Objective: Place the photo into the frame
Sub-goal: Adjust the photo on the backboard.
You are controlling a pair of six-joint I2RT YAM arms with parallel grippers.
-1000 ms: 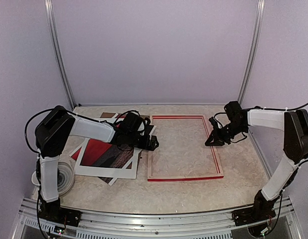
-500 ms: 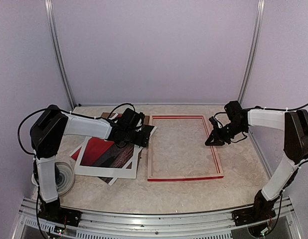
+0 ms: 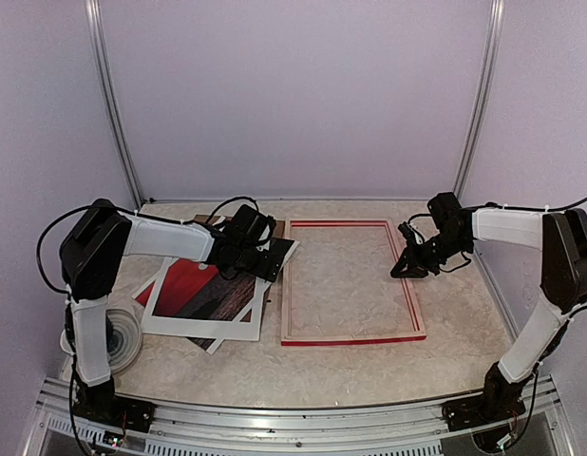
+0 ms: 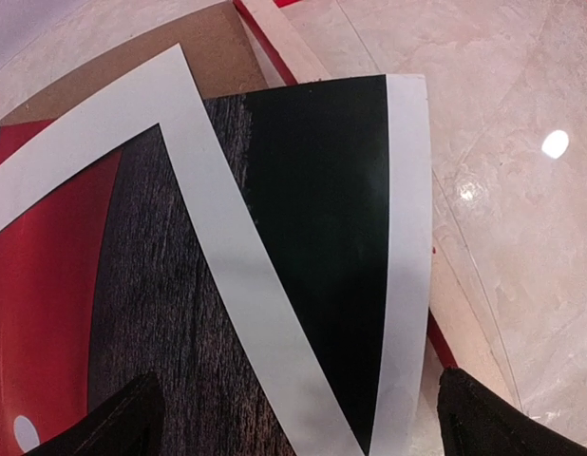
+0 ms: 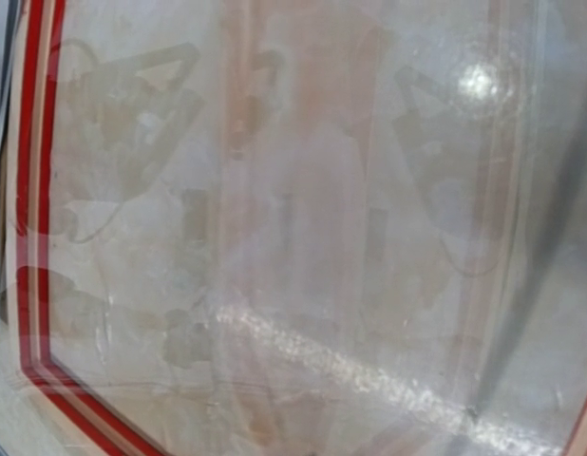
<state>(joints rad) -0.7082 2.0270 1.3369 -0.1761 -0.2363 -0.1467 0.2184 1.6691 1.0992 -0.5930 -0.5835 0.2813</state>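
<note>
My left gripper (image 3: pixel 274 260) hangs low over the far right corner of the pile of prints, its fingertips (image 4: pixel 123 423) spread as wide as they go with nothing caught between them. The photo (image 3: pixel 184 290) lies face up on the table (image 3: pixel 369 380) left of the frame (image 3: pixel 350 339), outside it. Its red sky and white border show, partly overlapping a black print (image 4: pixel 322 237) whose edge reaches the frame's left rail. Brown cardboard (image 4: pixel 194 43) peeks out at the far side of the pile. The frame lies flat at the table's middle. My right gripper (image 3: pixel 406 271) sits closed at the frame's right rail. Its wrist view is all glare, so I cannot tell whether it pinches anything.
</note>
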